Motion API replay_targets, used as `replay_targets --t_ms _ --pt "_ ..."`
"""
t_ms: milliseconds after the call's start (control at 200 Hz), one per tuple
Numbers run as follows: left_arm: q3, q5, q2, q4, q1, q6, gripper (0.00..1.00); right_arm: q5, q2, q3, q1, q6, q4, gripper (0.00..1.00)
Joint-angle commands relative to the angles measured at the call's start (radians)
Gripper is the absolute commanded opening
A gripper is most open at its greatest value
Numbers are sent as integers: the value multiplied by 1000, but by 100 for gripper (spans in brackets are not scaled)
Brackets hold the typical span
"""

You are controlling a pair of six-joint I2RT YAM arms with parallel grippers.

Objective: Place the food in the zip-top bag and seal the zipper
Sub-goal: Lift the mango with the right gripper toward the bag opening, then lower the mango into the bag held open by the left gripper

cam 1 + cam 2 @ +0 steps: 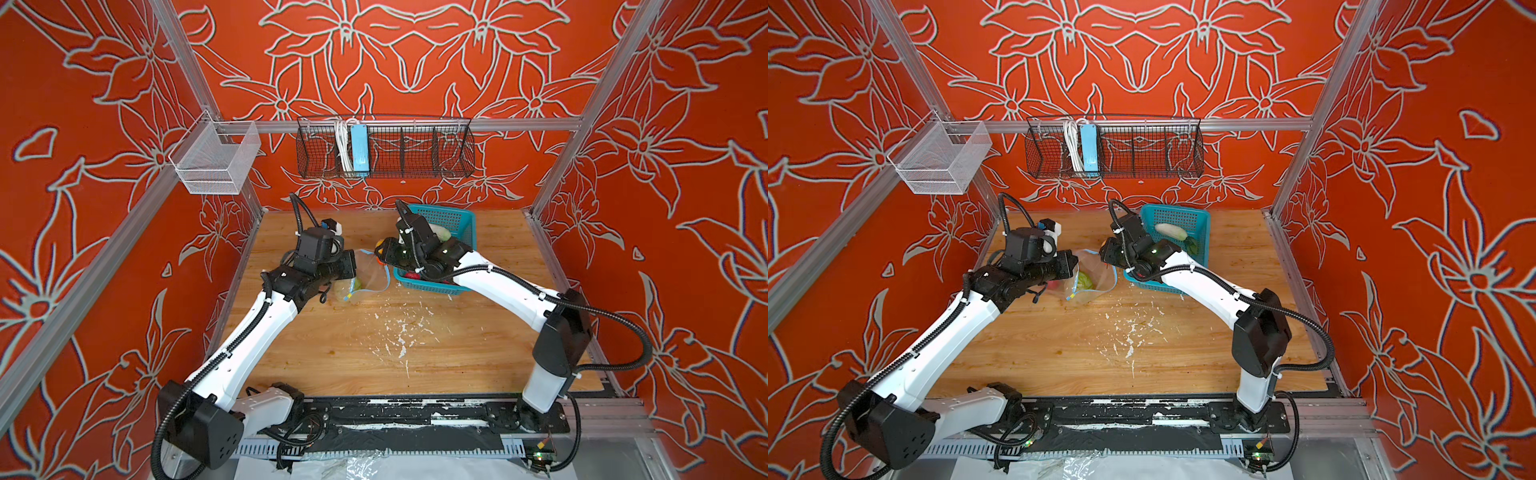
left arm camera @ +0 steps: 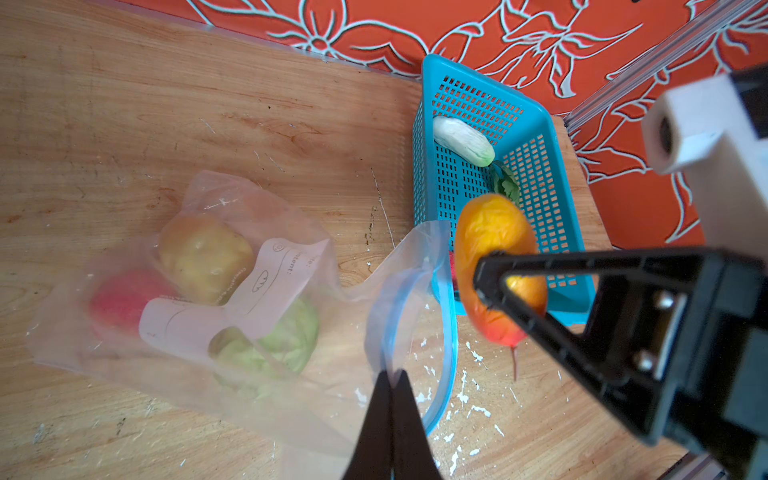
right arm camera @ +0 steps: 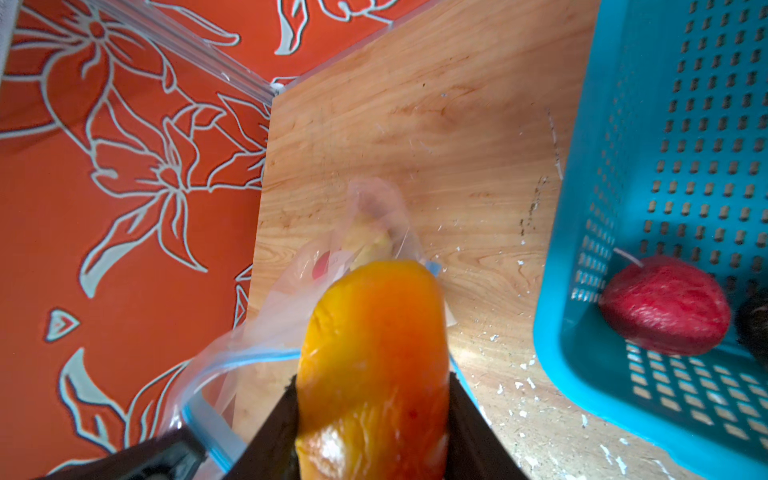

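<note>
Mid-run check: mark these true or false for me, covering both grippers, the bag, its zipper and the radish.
The left gripper is shut on the mouth edge of the clear crinkly plastic zip-top bag. True.
The right gripper is empty. False: its jaws hold the orange-yellow toy pepper.
The green toy cabbage sits inside the bag. True.
The white toy radish is in the bag. False: it lies in the teal perforated plastic basket.
The light-blue zipper strip is sealed. False: the mouth gapes open.
</note>
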Motion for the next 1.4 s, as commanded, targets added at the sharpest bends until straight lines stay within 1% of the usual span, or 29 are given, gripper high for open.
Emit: replay_targets --t_ms 0,130,580,761,826,866,971,1061,1121,1151,1191,1286,1366,1396 --pt "0 -8 -9 3 5 3 0 28 -31 -27 30 16 46 35" --pt "3 -15 -6 -3 5 4 0 19 -23 -23 49 25 53 35" --pt "7 -10 -5 -4 5 3 0 42 -2 -19 127 28 49 35" --pt "8 -10 -9 -4 6 2 0 31 27 -16 136 30 69 36" --pt "10 -10 -11 -8 5 5 0 23 42 -10 136 19 82 43" --pt "14 -17 -15 -15 6 7 0 34 50 -1 136 19 69 45" --pt "13 -19 -26 -14 4 6 0 66 62 7 136 12 66 46" --pt "11 -14 -35 -10 6 2 0 87 82 27 136 7 51 48" --pt "12 -10 -38 -10 6 -1 0 91 97 44 134 4 45 52" --pt "13 -9 -40 -10 5 -1 0 91 106 53 134 4 39 55" --pt "12 -7 -41 -9 4 -2 0 85 116 67 134 1 35 62" --pt "12 -8 -43 -9 7 -7 0 79 140 108 133 -4 2 82" --pt "18 -6 -41 -11 6 -17 0 86 143 120 133 -7 -13 87" --pt "21 -5 -40 -11 6 -18 0 92 137 117 132 -7 -14 91"
